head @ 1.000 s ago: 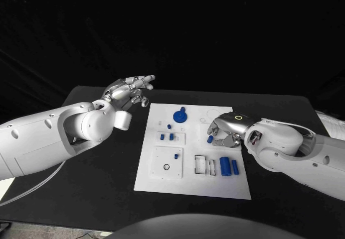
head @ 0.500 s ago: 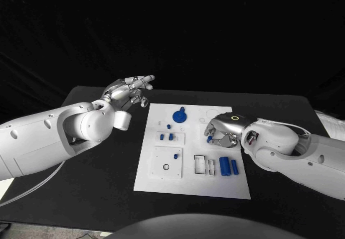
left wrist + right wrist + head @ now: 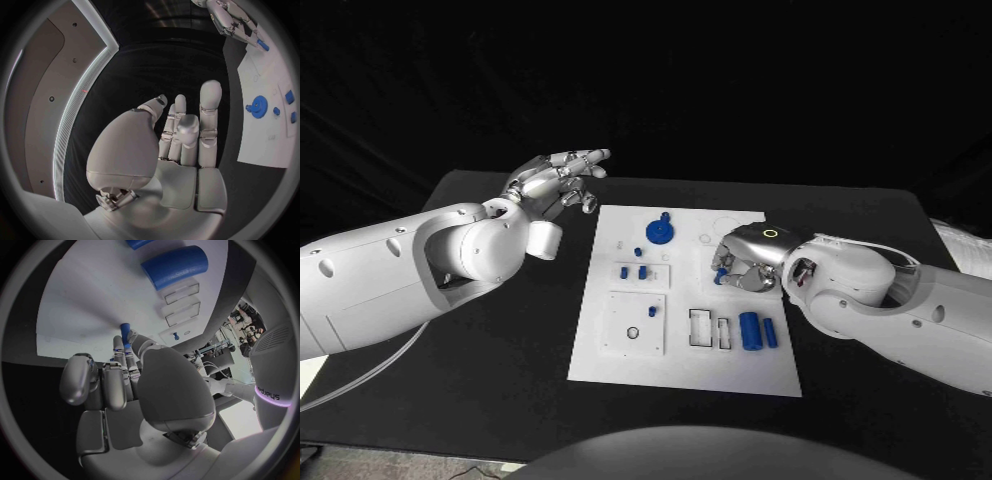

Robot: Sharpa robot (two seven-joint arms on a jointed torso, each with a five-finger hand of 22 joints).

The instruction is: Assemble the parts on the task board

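One blue part under right hand

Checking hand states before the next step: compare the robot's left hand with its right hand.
The left hand hangs off the task board, above the black table beside the board's far left corner; the right hand is over the board's right side. The left hand's fingers are apart and hold nothing; the right hand's fingers are curled onto a small blue part. Both are silver hands on white arms.
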